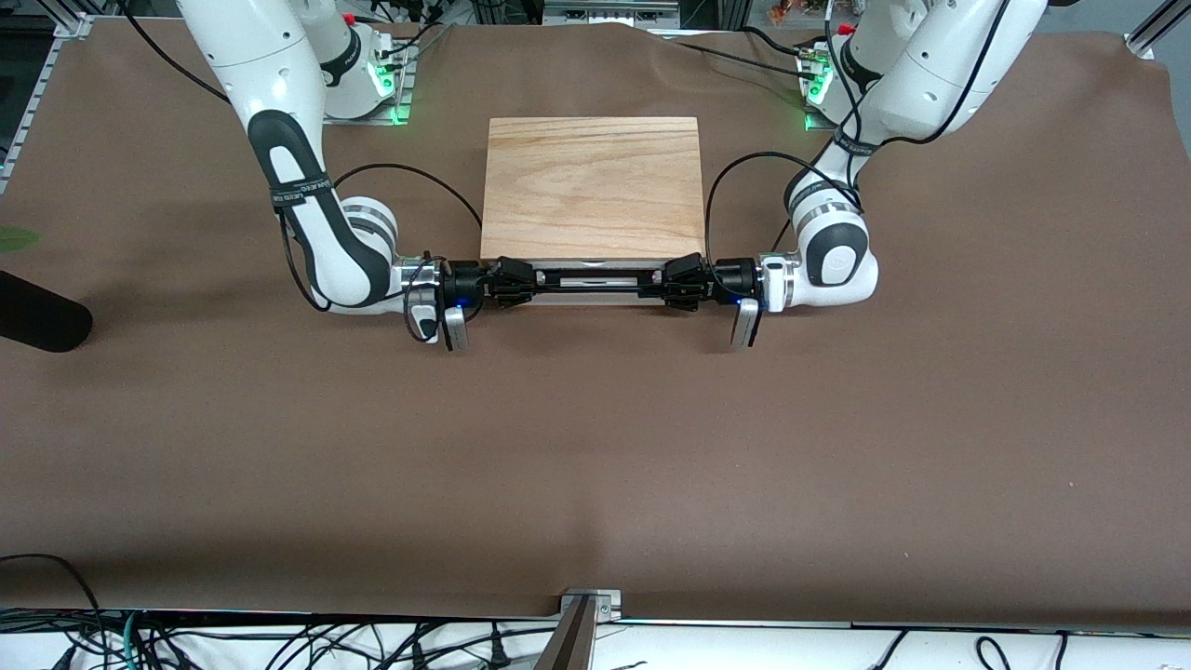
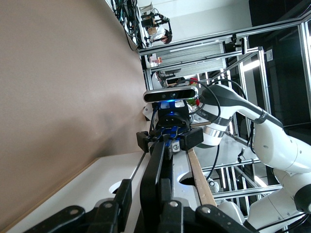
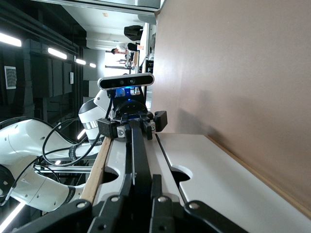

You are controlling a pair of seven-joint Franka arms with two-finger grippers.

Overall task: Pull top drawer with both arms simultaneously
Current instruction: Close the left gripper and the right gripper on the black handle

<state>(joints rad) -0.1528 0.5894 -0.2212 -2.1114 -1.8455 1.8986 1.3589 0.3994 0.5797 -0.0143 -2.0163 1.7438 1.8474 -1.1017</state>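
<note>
step: right grasp looks done, left still closing, pull not yet begun, as I judge it. You've got both tools at the handle (image 1: pixel 591 276), drawer (image 1: pixel 591 294) shows only as a thin white strip under the cabinet's top slab (image 1: pixel 592 189).
drawer loc: cabinet sits mid-tabletop (image 1: pixel 595 447), between the two bases; drawer front faces 6 o'clock in the front view, i.e. toward the front cam.
left tool (image 1: pixel 682 282): comes in from 3 o'clock, lying level, closing around the handle at the end toward the left arm. Fingers not yet pressed onto the bar.
right tool (image 1: pixel 514 281): comes in from 9 o'clock, level, pinching the bar's other end (image 3: pixel 135 191). Each wrist view shows the other tool facing it along the bar.
next move: you need both arms to draw toward 6 o'clock together, same rate, straight line. If one leads, I'd expect the drawer to skew & bind, or the thin bar to slip out of a pinch.
risk: cabinet is small, might slide along the tabletop w/ the pull instead of opening.
contents: can't tell; drawer inside not visible. Nothing on the slab.
</note>
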